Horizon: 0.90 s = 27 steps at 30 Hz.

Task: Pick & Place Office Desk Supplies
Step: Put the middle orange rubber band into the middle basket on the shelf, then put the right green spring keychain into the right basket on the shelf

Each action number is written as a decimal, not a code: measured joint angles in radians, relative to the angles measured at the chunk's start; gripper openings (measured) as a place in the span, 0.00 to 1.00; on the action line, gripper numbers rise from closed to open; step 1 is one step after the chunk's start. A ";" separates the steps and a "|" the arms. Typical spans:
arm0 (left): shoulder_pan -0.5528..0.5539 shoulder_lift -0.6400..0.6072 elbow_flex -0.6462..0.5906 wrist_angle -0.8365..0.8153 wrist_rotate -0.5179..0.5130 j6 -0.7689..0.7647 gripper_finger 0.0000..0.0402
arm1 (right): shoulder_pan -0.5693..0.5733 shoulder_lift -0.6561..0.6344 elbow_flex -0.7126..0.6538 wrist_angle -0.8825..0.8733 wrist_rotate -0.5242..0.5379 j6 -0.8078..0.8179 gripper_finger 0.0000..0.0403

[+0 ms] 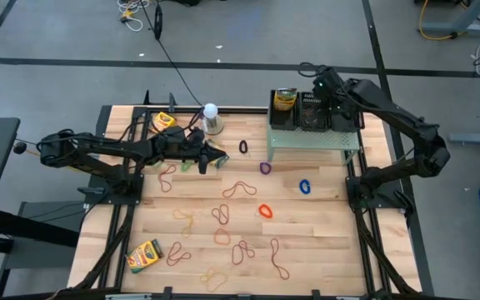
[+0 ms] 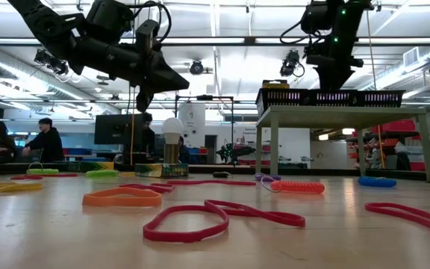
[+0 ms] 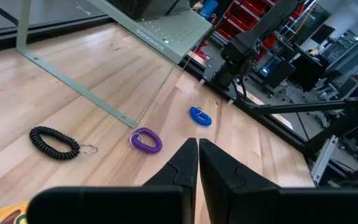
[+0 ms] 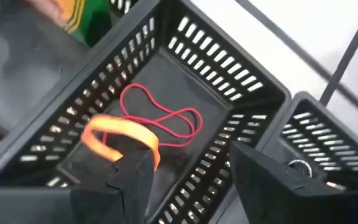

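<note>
A light wooden tabletop [image 1: 323,233] holds a pale green perforated metal riser [image 1: 313,137] at its far right. On the riser stand small black plastic mesh baskets [image 1: 311,111]. The right gripper [image 4: 188,171] hovers over one basket, fingers spread wide and empty. Inside it lies a thin red rubber-band loop [image 4: 166,115]; above that hangs a flat orange band [image 4: 120,134], which touches the left finger's tip. The left gripper [image 1: 215,156] hangs above the table, slightly left of centre, fingers pinched together, holding nothing visible. Many loose bands scatter across the wood, like one orange loop [image 1: 265,211]. They look weightless, floppy and stretchy, lying flat; pinching one strand from above probably suits them best.
</note>
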 joint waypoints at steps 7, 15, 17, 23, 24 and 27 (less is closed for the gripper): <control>0.000 0.000 0.000 0.000 0.068 -0.021 0.06 | -0.043 0.001 0.000 -0.004 -0.049 0.127 0.61; -0.001 0.000 0.000 0.001 0.152 -0.060 0.06 | -0.084 -0.002 0.031 -0.032 -0.161 0.205 0.68; -0.001 0.000 0.000 0.001 0.158 -0.063 0.06 | -0.087 -0.010 0.045 -0.035 -0.161 0.198 0.68; -0.001 0.000 0.000 0.018 0.184 -0.071 0.06 | -0.107 -0.019 0.075 -0.105 -0.208 0.259 0.67; -0.001 0.000 0.000 0.027 0.185 -0.071 0.06 | -0.112 -0.019 0.075 -0.116 -0.209 0.257 0.66; -0.001 0.000 0.000 0.086 0.193 -0.081 0.06 | -0.109 -0.028 0.075 -0.118 -0.213 0.207 0.63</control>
